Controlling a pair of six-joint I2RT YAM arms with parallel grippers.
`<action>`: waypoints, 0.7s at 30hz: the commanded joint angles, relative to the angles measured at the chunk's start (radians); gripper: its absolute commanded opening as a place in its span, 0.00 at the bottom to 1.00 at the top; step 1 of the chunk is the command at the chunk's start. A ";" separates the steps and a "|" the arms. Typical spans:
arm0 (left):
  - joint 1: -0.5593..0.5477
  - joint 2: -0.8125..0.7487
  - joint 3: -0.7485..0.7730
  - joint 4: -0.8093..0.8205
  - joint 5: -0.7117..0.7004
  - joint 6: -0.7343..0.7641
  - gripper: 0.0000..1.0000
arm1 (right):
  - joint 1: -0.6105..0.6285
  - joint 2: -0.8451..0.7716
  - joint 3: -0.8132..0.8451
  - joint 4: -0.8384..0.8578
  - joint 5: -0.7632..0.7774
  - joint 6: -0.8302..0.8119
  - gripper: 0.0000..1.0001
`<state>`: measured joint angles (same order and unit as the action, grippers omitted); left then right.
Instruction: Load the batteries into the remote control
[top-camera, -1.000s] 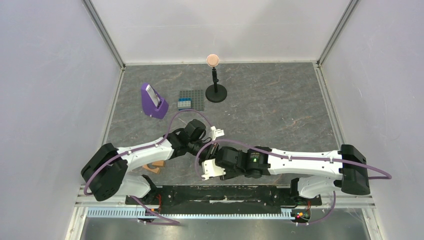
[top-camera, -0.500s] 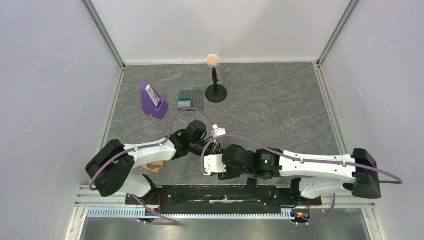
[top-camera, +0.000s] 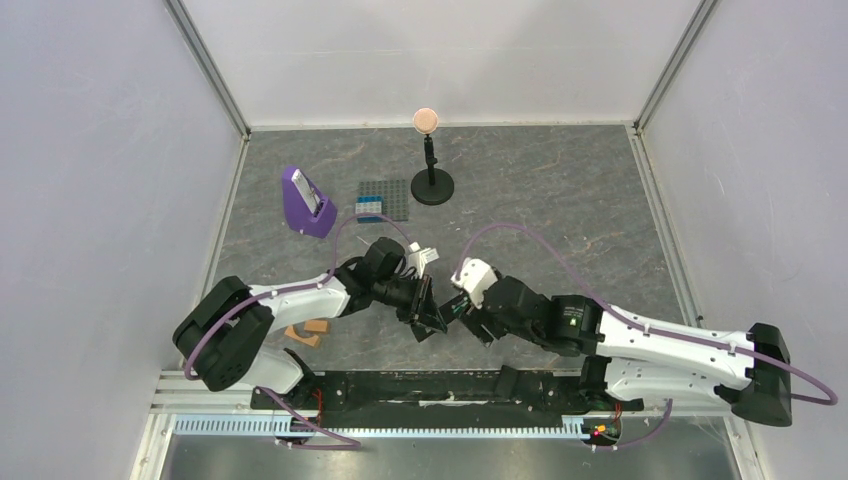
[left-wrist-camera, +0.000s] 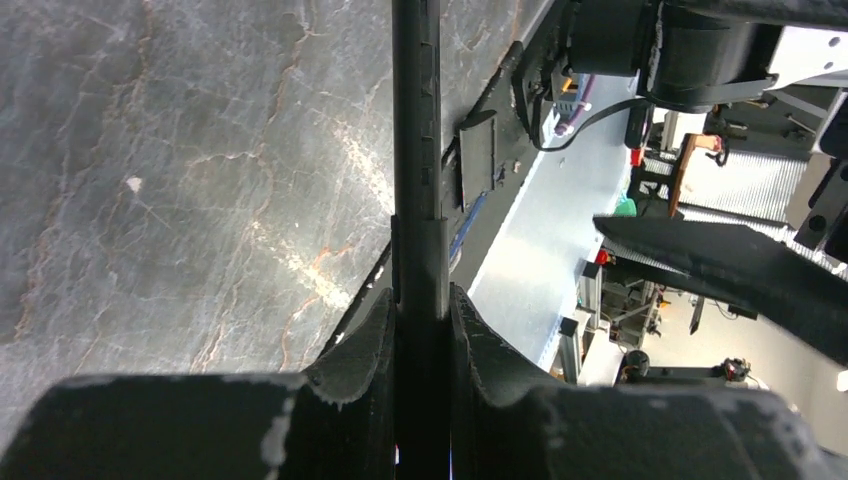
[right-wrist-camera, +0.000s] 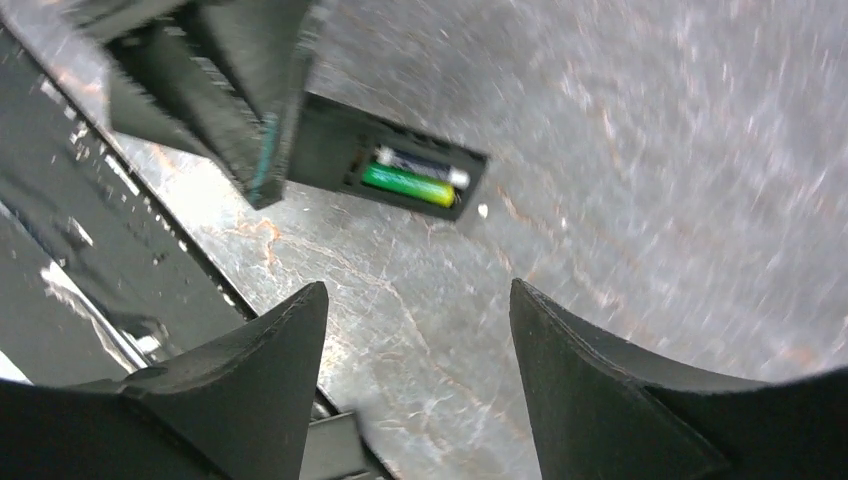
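1. Two batteries (right-wrist-camera: 405, 185) are lying in the remote control (right-wrist-camera: 328, 150) recess.
2. My left pincer (left-wrist-camera: 420, 300) is clamping it above the table's (top-camera: 560, 210) near middle.
3. My right pincer (right-wrist-camera: 418, 290) is hovering open just right.

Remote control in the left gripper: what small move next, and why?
Probably the left gripper sets the slim black remote control on the grey table: the bright green battery and darker light-tipped battery lie in its recess, and the right gripper is open, empty.

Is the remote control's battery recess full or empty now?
Full: the right wrist view shows both batteries, one green and one dark, lying side by side in the recess of the remote control.
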<state>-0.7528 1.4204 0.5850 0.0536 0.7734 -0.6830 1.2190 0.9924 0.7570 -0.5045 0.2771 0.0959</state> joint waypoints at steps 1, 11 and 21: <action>0.006 -0.002 -0.011 0.012 -0.047 0.004 0.02 | -0.028 -0.032 -0.070 -0.055 0.147 0.462 0.67; 0.004 0.041 -0.011 0.005 0.008 0.033 0.02 | -0.088 -0.012 -0.234 -0.148 0.113 0.690 0.52; -0.005 0.121 0.007 0.025 0.081 0.031 0.03 | -0.096 -0.015 -0.305 -0.099 -0.088 0.589 0.54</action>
<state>-0.7525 1.5402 0.5652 0.0498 0.7929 -0.6807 1.1278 0.9836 0.4683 -0.6430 0.2787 0.7158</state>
